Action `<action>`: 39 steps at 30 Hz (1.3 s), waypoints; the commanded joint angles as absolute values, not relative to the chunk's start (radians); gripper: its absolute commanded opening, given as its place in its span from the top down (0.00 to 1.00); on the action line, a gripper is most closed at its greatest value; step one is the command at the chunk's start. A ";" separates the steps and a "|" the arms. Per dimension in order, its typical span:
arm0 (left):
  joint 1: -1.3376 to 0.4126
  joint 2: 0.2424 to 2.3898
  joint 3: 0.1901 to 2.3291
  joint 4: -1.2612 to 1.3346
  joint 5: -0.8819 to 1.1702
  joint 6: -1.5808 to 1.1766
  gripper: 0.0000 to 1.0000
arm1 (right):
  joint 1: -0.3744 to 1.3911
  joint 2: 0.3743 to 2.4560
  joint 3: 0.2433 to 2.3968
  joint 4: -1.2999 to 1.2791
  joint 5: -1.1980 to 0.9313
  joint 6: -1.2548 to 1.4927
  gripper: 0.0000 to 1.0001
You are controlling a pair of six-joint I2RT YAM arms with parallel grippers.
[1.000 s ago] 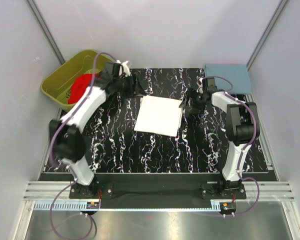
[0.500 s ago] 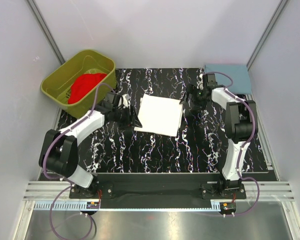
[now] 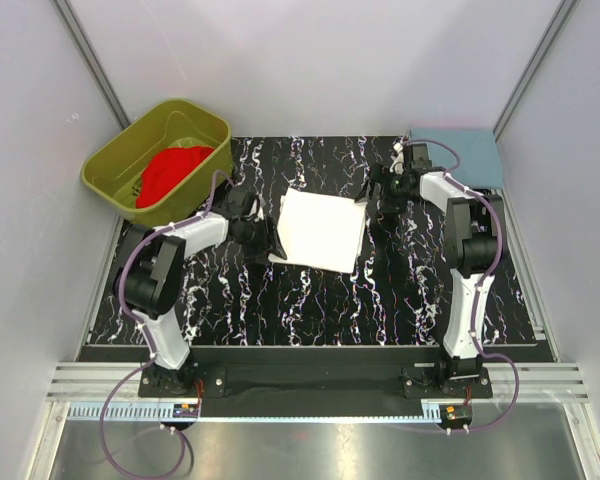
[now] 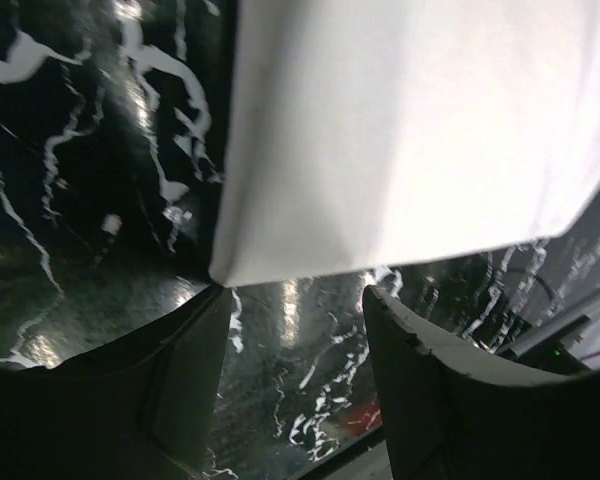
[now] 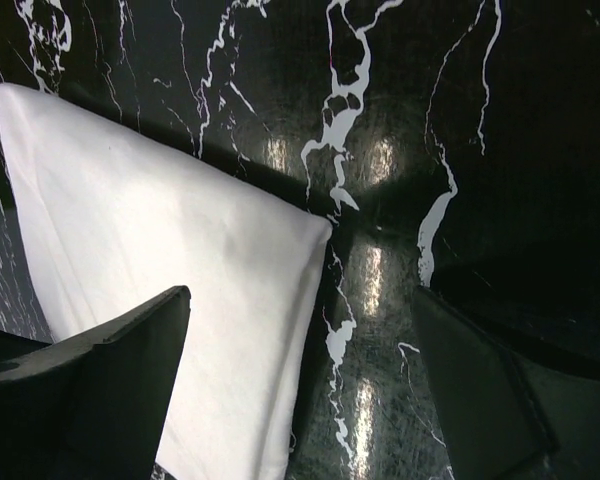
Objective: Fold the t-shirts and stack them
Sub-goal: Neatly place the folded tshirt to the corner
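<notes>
A white t-shirt (image 3: 320, 230), folded into a flat rectangle, lies in the middle of the black marbled table (image 3: 310, 300). A red t-shirt (image 3: 172, 170) sits bunched in the olive-green tub (image 3: 120, 160) at the back left. My left gripper (image 3: 267, 243) is low at the white shirt's near left corner. Its jaws are open and hold nothing; in the left wrist view the left gripper (image 4: 295, 300) has the white t-shirt (image 4: 420, 130) edge just ahead of it. My right gripper (image 3: 380, 200) is open at the far right corner. In the right wrist view the right gripper (image 5: 300, 300) straddles the corner of the white t-shirt (image 5: 150, 260).
A flat blue-grey pad (image 3: 455, 155) lies at the back right corner of the table. Grey walls close in the left, right and back sides. The tub stands on the table's back left corner.
My left arm has swung from the tub down to the white shirt's near left corner. The right gripper has opened wider and shifted slightly back along the shirt's right corner.
</notes>
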State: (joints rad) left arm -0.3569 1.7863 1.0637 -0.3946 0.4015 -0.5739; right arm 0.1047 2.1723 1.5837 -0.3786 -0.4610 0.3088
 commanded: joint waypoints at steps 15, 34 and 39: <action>-0.318 1.914 1.183 -0.491 0.253 -0.551 0.40 | 0.175 2.275 1.614 -0.368 -0.386 0.391 0.00; -0.318 2.005 1.318 -0.594 0.192 -0.538 0.39 | 0.169 2.212 1.463 -0.204 -0.660 0.609 0.00; -0.318 2.022 1.321 -0.609 0.175 -0.532 0.39 | 0.167 2.174 1.373 -0.046 -0.707 0.686 0.00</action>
State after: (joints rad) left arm -0.3271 1.9659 1.3243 -0.5751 0.2901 -0.5732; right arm 0.1608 2.1857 1.4471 -0.0864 -0.6971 0.6273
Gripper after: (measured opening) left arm 0.602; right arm 0.993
